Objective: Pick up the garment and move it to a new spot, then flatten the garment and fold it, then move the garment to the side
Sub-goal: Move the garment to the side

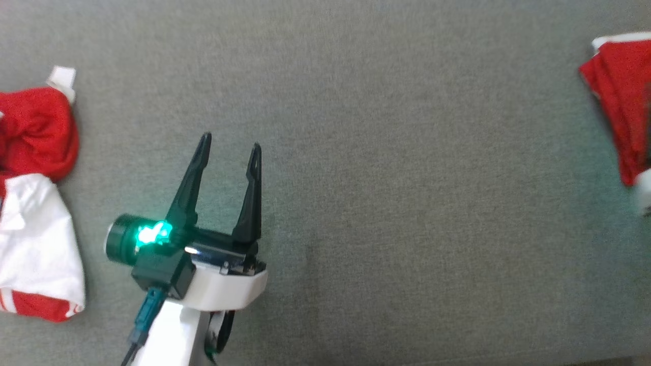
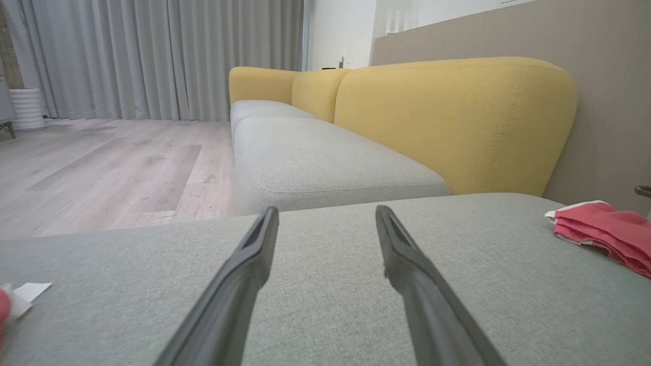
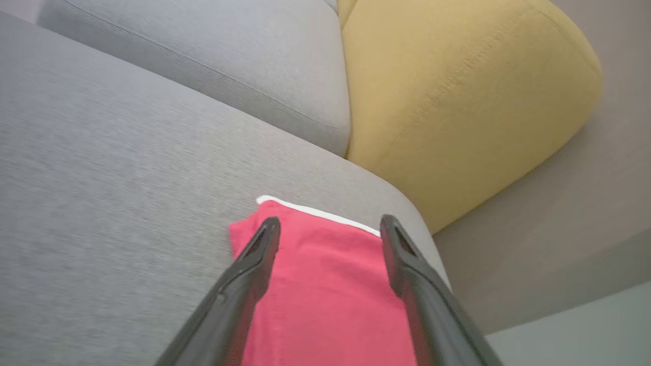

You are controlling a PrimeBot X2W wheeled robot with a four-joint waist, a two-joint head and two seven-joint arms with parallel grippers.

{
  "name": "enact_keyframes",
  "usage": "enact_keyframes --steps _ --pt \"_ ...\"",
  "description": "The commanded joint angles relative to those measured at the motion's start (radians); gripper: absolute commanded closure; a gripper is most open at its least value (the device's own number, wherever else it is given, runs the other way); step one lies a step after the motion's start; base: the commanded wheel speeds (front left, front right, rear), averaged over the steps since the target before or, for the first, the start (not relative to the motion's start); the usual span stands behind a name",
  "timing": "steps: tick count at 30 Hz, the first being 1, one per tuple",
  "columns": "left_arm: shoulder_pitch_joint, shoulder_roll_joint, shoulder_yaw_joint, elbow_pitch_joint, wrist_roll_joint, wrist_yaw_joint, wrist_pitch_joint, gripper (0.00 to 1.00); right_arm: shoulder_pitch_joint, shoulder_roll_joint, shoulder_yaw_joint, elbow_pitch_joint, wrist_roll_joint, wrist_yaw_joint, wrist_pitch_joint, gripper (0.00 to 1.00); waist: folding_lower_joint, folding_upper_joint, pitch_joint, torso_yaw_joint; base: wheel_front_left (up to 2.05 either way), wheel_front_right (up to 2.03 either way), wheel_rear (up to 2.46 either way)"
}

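Observation:
The garment (image 1: 620,76) is red with a white trim and lies folded on the grey cushion at the far right edge of the head view. It lies at the right in the left wrist view (image 2: 605,226) too. My right gripper (image 3: 330,219) is open just over the garment (image 3: 325,284), its two dark fingers spread on either side of the red cloth with nothing pinched between them. My left gripper (image 1: 231,141) is open above bare cushion left of the middle, far from the garment, and its fingers (image 2: 326,209) hold nothing.
Crumpled red and white cloth with stripes (image 1: 35,239) lies at the cushion's left edge. A yellow backrest (image 3: 457,91) rises beyond the garment. The grey seat (image 1: 407,178) runs wide between the two sides. Wooden floor (image 2: 101,162) lies past the sofa.

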Motion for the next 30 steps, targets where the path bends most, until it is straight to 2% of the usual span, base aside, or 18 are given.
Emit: enact_keyframes --steps 1,5,11,15,18,22,26,30 --pt "0.005 0.001 0.031 -0.025 -0.006 0.007 -0.002 0.00 0.016 -0.011 0.017 -0.023 0.005 -0.001 -0.014 0.00 0.0001 0.0000 -0.040 0.006 0.00 0.00 0.00" --pt "0.043 0.001 0.041 0.001 -0.011 0.028 -0.002 0.00 0.026 0.066 0.103 0.041 0.015 -0.001 -0.081 0.00 0.0001 0.0000 -0.104 0.018 0.00 0.00 0.00" --pt "0.112 0.001 0.068 0.052 -0.035 0.077 -0.002 0.00 0.064 0.186 0.199 0.205 0.063 -0.001 -0.231 0.00 0.0001 0.0000 -0.209 0.049 0.00 0.00 0.00" --pt "0.145 0.001 0.079 0.076 -0.037 0.099 -0.002 0.00 0.105 0.252 0.225 0.297 0.102 -0.001 -0.348 0.00 0.0001 0.0000 -0.262 0.079 0.00 0.00 0.00" --pt "0.166 0.001 0.089 0.080 -0.028 0.110 -0.002 0.00 0.140 0.285 0.219 0.333 0.128 -0.001 -0.386 0.00 0.0001 0.0000 -0.296 0.098 0.00 0.00 0.00" --pt "0.204 0.001 0.110 0.079 -0.014 0.132 -0.002 0.00 0.190 0.307 0.199 0.276 0.142 -0.001 -0.394 0.00 0.0001 0.0000 -0.339 0.111 0.00 0.00 0.00" --pt "0.255 0.001 0.118 0.071 0.000 0.141 -0.002 0.00 0.278 0.315 0.192 0.181 0.158 -0.001 -0.394 0.00 0.0001 0.0000 -0.392 0.122 0.00 0.00 0.00" --pt "0.299 0.001 0.127 0.051 0.010 0.144 -0.002 0.00 0.341 0.316 0.208 0.137 0.184 -0.001 -0.395 0.00 0.0001 0.0000 -0.423 0.122 0.00 0.00 0.00"
